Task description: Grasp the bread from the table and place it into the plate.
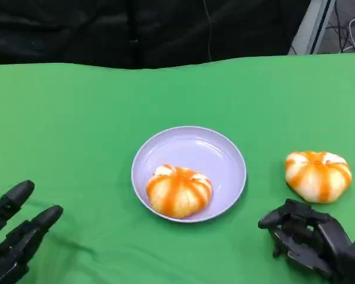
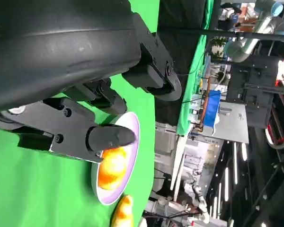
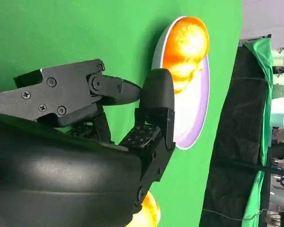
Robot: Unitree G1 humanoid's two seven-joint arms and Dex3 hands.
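Observation:
A lilac plate (image 1: pixel 216 154) sits mid-table with one orange-striped bread bun (image 1: pixel 178 190) lying in its near left part. A second striped bun (image 1: pixel 318 175) lies on the green cloth to the right of the plate. My right hand (image 1: pixel 310 239) rests on the cloth just in front of that bun, fingers curled in, holding nothing. My left hand (image 1: pixel 15 234) lies at the near left, fingers spread and empty. The left wrist view has the plate (image 2: pixel 132 137) with its bun (image 2: pixel 112 166) and the other bun (image 2: pixel 123 213) beyond. In the right wrist view, the plate (image 3: pixel 196 118) holds its bun (image 3: pixel 185 45).
The green cloth (image 1: pixel 77 130) covers the whole table up to a black backdrop (image 1: pixel 136 29) at the far edge. Bare cloth lies between the plate and both hands.

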